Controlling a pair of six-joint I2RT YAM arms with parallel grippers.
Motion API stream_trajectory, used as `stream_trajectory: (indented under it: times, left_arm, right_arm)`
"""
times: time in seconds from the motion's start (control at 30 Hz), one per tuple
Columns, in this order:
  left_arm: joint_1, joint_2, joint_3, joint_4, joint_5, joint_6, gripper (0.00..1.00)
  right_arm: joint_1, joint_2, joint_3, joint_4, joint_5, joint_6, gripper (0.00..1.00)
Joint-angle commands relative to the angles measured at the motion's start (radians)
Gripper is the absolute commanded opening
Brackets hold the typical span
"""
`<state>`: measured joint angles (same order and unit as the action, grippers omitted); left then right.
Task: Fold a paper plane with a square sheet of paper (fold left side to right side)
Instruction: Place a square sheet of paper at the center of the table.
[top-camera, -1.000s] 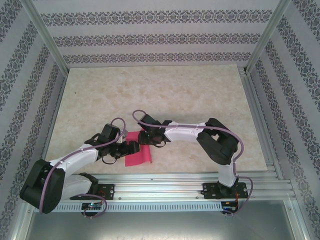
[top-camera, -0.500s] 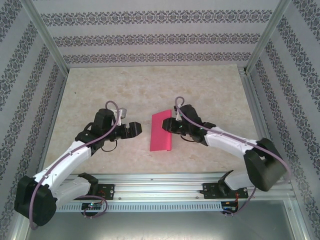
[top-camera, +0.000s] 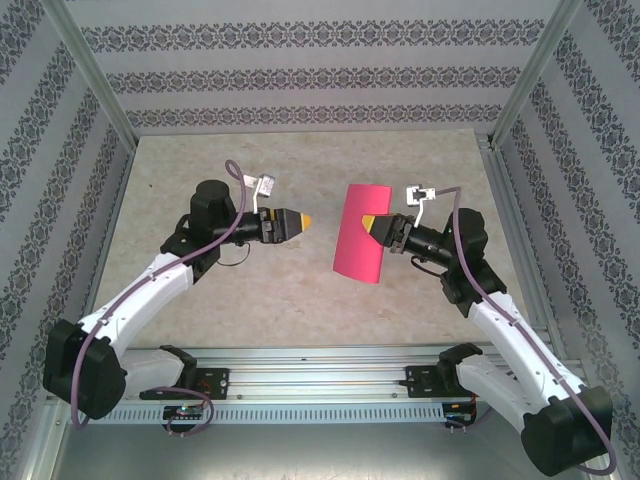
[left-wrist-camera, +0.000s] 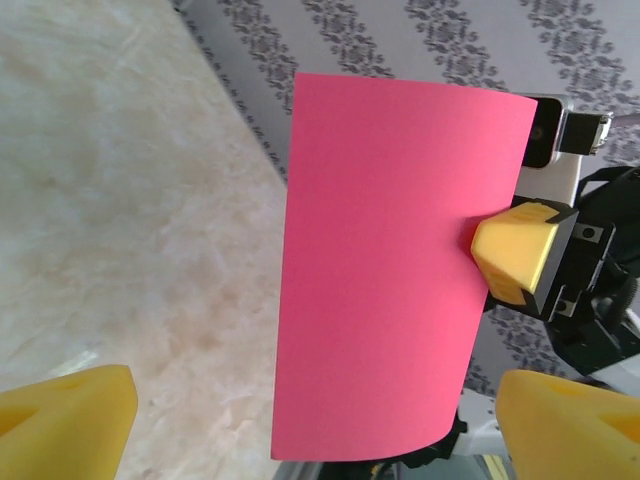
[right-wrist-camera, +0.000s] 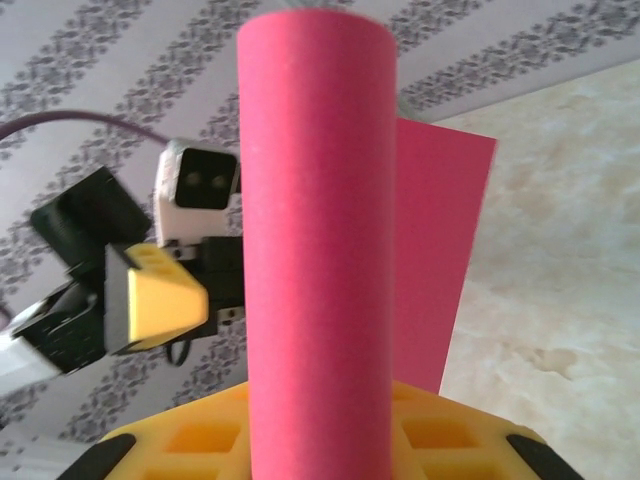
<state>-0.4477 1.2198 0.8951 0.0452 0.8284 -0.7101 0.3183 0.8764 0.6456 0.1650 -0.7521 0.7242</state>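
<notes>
The square sheet of paper (top-camera: 362, 232) is bright pink and bent over into a loose, rounded half, held up off the table right of centre. My right gripper (top-camera: 375, 226) is shut on its right edge. In the right wrist view the curved paper (right-wrist-camera: 320, 250) rises straight out of that gripper (right-wrist-camera: 320, 445), between its yellow fingers. My left gripper (top-camera: 300, 221) hangs to the left of the sheet, open, pointing at it with a clear gap. In the left wrist view the paper (left-wrist-camera: 400, 270) faces my open left gripper (left-wrist-camera: 320, 430), and a yellow right finger (left-wrist-camera: 515, 250) is pressed on its right edge.
The marble-patterned tabletop (top-camera: 300, 160) lies under both arms. Patterned walls (top-camera: 300, 75) close in the back and sides. An aluminium rail (top-camera: 330, 375) carrying the arm bases runs along the near edge, and a frame bar (top-camera: 510, 230) along the right.
The right arm has carried the paper up, right and away from the near edge. The left gripper has let go, opened wider and moved up and away from the near edge.
</notes>
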Motion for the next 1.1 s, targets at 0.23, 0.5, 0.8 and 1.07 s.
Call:
stream_trajectory:
  times: [0.23,0.5,0.8,1.07]
  left_arm:
    - [-0.068,0.071,0.053,0.205,0.140,-0.070,0.91]
    - [-0.106,0.095,0.066,0.289,0.170,-0.102,0.79]
    - [-0.117,0.090,0.044,0.228,0.148,-0.061,0.19]
    - [-0.115,0.091,-0.022,0.031,0.002,0.009,0.00]
  right_arm:
    - [-0.001,-0.005,0.036,0.202,-0.138,0.135,0.26]
    - [0.008,0.007,0.039,0.280,-0.170,0.187,0.26]
    - [0.005,0.002,0.028,0.135,-0.106,0.097,0.26]
    - [-0.029,-0.007,0.055,-0.305,0.137,-0.143,0.54]
